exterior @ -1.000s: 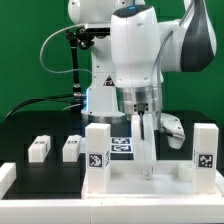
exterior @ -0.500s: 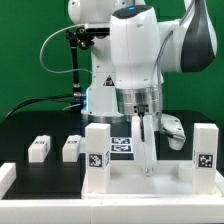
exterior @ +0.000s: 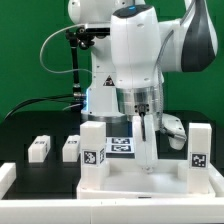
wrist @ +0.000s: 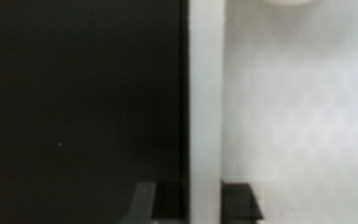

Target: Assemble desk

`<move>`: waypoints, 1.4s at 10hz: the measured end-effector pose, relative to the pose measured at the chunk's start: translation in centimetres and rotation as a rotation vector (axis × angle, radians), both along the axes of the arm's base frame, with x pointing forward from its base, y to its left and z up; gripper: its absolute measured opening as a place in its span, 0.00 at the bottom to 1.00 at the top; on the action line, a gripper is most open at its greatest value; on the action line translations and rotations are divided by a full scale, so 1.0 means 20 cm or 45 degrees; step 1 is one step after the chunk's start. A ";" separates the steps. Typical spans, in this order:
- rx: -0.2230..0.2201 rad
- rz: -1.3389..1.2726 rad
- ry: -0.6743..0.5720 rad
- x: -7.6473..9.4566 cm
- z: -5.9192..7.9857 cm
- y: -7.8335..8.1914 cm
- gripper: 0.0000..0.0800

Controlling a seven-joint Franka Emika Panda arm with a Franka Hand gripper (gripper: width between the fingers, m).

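In the exterior view you have the Panda arm (exterior: 135, 50) filling the upper middle of the frame against a green backdrop. Its gripper (exterior: 146, 168) points straight down into the lower middle. The white desk panel (exterior: 120, 182) lies flat along the bottom of the frame, running from about the middle out to the exterior view's right edge. The fingertips clamp the panel on its back edge, between the legs that stand on it. One upright leg (exterior: 93, 150), its black-and-white tag facing you, stands at the panel's corner toward the exterior view's left. A second upright leg (exterior: 201, 150), also tagged, stands at the corner toward the exterior view's right. A patch of the marker board (exterior: 122, 146) shows on the black table (exterior: 30, 125) between the first upright leg and the gripper. Well apart from the panel, in the lower left of the frame, one loose leg (exterior: 38, 148) and another loose leg (exterior: 70, 147) sit side by side on the table without touching. In the wrist view you look down along the gripper (wrist: 195, 203). The two dark fingertips (wrist: 149, 203) sit close together on either side of a brighter white strip along the border of the desk panel (wrist: 300, 110), so the jaws are clamped on that edge. The panel's pale face lies on one side of the strip and the black table (wrist: 78, 100) on the other. A rounded white shape (wrist: 286, 3) at the frame's rim is cut off too much for you to identify.
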State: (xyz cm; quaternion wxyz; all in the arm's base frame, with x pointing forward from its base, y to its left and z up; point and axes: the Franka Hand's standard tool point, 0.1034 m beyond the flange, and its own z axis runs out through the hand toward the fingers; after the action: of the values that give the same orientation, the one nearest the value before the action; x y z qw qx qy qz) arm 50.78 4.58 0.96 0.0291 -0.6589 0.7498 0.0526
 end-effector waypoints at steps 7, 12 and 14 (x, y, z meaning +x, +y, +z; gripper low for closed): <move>0.000 0.003 0.000 0.00 0.00 0.00 0.08; 0.023 0.767 -0.097 -0.09 0.02 -0.27 0.08; 0.043 1.097 -0.120 -0.13 -0.01 -0.31 0.08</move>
State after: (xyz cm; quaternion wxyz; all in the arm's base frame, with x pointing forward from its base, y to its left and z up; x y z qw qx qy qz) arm 48.27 -1.56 0.81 0.0495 -0.9128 0.4032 0.0419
